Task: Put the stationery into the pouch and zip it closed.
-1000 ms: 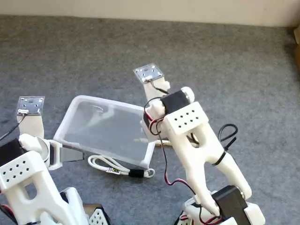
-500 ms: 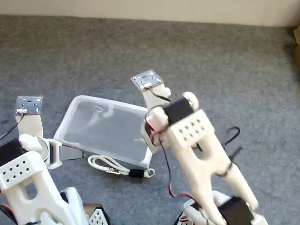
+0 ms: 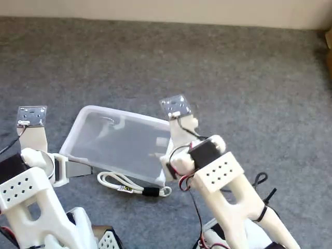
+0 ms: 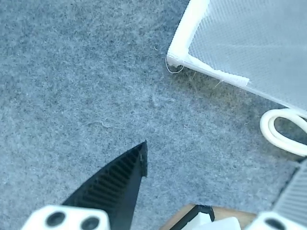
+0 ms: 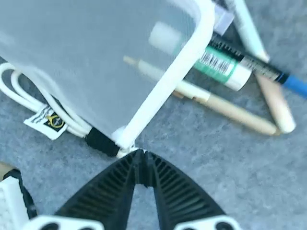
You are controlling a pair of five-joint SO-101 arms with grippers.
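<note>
high view, right arm (image 3: 220, 176) has pulled back, right tool (image 5: 142, 157) closed, tips at pouch (image 5: 86, 52) corner

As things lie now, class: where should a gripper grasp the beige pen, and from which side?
Grip the beige pen by its bare half, from above, jaws across the thin shaft; its other half lies behind the pouch mesh.
</note>
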